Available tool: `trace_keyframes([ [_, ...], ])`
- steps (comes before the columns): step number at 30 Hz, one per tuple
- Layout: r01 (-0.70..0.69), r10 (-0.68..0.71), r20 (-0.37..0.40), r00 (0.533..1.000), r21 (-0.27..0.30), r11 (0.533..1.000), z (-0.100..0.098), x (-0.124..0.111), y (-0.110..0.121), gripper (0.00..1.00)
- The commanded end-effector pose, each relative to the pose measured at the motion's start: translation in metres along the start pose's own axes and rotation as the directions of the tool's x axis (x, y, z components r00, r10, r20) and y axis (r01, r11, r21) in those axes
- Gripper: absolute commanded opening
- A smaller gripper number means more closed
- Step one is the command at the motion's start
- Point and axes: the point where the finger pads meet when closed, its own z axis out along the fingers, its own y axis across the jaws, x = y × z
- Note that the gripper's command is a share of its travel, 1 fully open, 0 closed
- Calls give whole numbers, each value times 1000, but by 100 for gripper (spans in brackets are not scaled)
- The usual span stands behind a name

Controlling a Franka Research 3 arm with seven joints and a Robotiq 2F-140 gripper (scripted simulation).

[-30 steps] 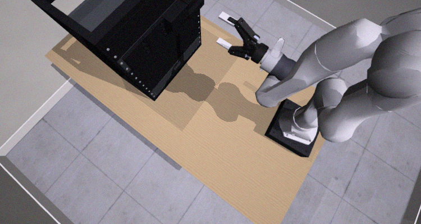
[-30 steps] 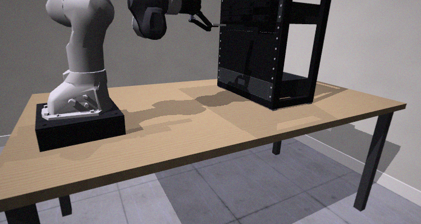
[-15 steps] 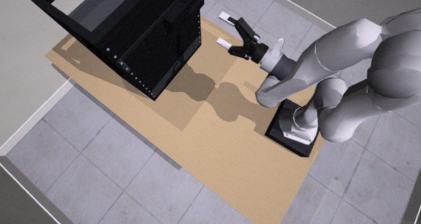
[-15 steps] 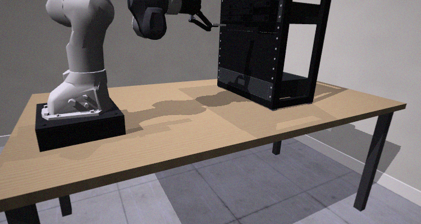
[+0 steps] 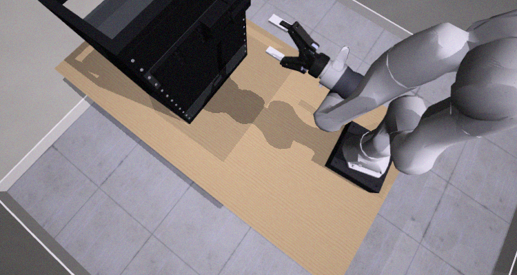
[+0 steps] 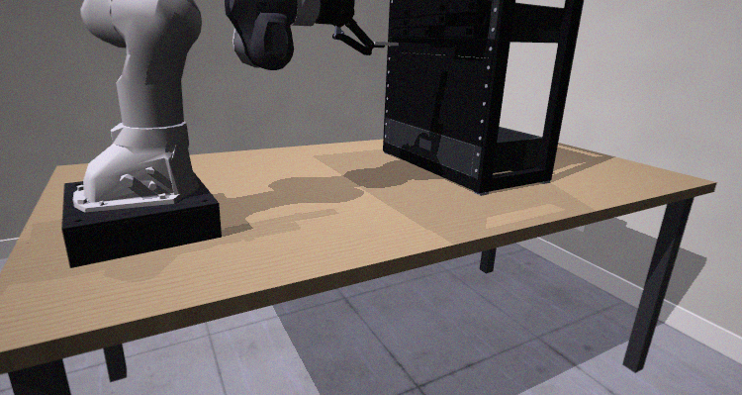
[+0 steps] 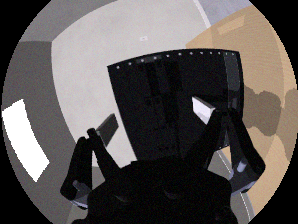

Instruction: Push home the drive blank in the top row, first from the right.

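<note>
The black rack [image 5: 169, 38] stands at the far end of the wooden table; it also shows in the exterior view [image 6: 461, 80] and in the wrist view [image 7: 174, 106]. Its front face is dark, and I cannot make out the single drive blanks in any view. My gripper [image 5: 280, 38] [image 6: 381, 16] is open and empty. It hangs level, high up, a short way in front of the rack's upper front, fingers pointing at it. In the wrist view one finger shows over the rack's front and the other just past its left edge, without touching it.
The arm's black base block [image 6: 139, 226] sits at the other end of the table [image 6: 336, 221]. The rack's lower front carries a grey panel [image 6: 430, 150]. A wall stands close behind the rack.
</note>
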Motion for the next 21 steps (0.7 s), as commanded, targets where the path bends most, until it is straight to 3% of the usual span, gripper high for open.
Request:
trace_keyframes([
  [1, -5, 5, 0, 1000, 2, 1000, 1, -1, -1, 100],
  [11, -5, 5, 1, 1000, 0, 1000, 6, -5, -1, 100],
  [21, -5, 5, 1, 1000, 0, 1000, 28, -22, -3, 100],
])
